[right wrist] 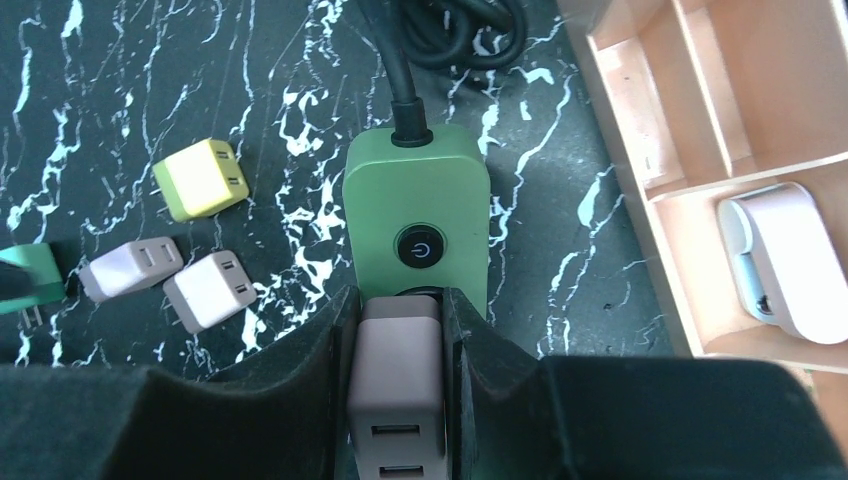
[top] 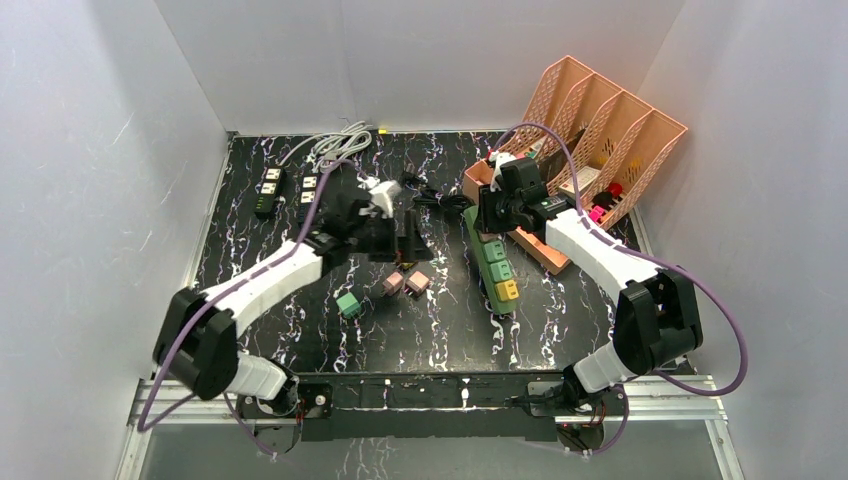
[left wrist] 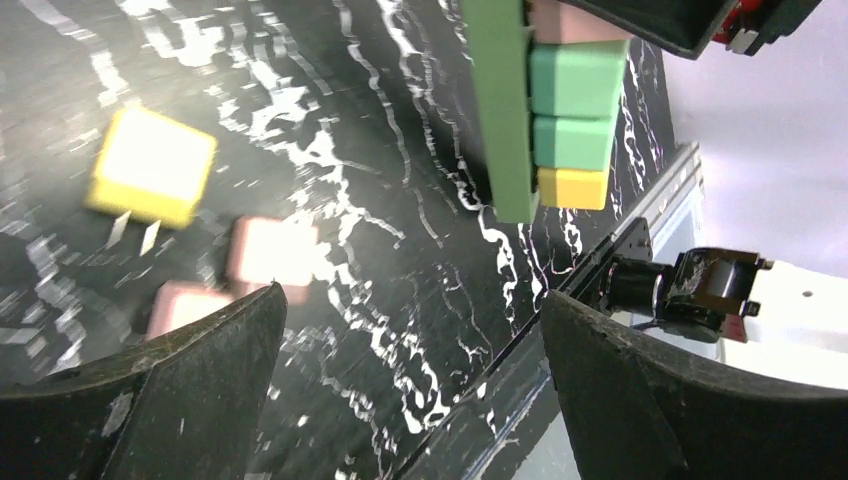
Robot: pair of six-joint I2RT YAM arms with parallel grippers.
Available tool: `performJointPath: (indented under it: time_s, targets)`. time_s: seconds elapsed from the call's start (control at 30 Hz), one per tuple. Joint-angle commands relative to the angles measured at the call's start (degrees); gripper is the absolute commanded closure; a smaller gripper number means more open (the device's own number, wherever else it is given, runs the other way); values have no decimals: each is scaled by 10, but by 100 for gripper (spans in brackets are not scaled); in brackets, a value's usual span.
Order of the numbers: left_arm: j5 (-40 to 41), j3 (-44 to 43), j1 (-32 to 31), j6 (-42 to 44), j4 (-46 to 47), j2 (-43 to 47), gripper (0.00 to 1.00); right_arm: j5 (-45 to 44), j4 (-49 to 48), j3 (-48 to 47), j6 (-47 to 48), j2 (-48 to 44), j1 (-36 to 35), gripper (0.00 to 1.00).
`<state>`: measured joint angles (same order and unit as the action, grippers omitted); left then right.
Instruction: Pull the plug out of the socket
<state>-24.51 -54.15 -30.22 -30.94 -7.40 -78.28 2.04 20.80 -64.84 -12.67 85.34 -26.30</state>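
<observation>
Marbled table (top: 240,240), right gripper (right wrist: 398,315) gripping plug (right wrist: 395,385) in green socket (right wrist: 415,190), left gripper (left wrist: 410,330) released.

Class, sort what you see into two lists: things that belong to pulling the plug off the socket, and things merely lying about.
Belongs to the job:
- green power strip
- taupe USB charger plug, seated in the strip's end socket
- right claw, shut on that plug

Lying about:
- yellow plug
- two loose pale plugs
- black power strips
- white cable
- peach file rack
</observation>
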Motion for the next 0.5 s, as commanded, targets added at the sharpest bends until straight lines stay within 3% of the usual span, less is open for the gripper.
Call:
performJointPath:
  time_s: [0.0, 0.07, 0.2, 0.47]
  targets:
    - [35, -14, -73, -6, 178, -74, 1, 61, -48, -42, -10, -20, -1, 100]
    - [41, -21, -96, 3, 246, -109, 1, 82, -48, -44, -10, -18, -1, 100]
    - [32, -67, -121, 28, 299, -176, 2, 99, -49, -46, -10, -19, 0, 100]
    - [-13, -76, -143, -1, 421, -229, 2, 112, -53, -40, -3, -22, 0, 100]
